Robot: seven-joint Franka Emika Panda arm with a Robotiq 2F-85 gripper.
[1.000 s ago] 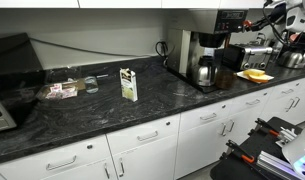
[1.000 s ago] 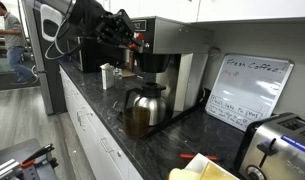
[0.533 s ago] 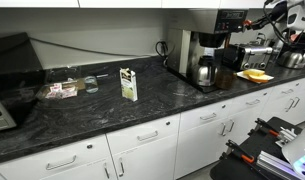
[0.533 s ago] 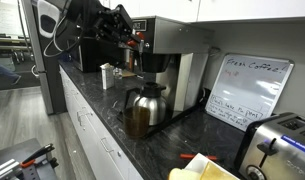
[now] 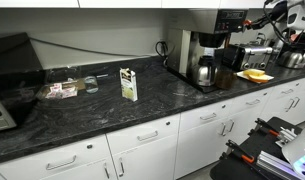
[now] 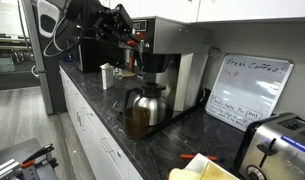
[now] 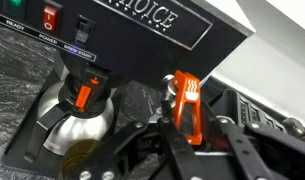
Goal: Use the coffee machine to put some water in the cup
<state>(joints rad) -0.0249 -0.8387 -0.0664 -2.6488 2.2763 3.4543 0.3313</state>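
Note:
The black and steel coffee machine (image 6: 168,62) (image 5: 206,42) stands on the dark counter, with a steel carafe (image 6: 144,108) (image 7: 74,112) on its warmer. In the wrist view an orange faucet lever (image 7: 184,100) on the machine's side stands between my fingers. My gripper (image 7: 184,128) is shut on it. In an exterior view the gripper (image 6: 134,42) is pressed against the machine's upper left corner. The cup is beside the carafe.
A small carton (image 5: 128,84) and a clear glass vessel (image 5: 90,84) stand on the counter (image 5: 162,100). A whiteboard sign (image 6: 248,92), a toaster (image 6: 280,146) and yellow bread slices (image 5: 255,75) lie beyond the machine. Cabinet fronts (image 5: 142,145) run below.
The arm and gripper have moved slightly. A person in the far background of an exterior view has walked out of sight.

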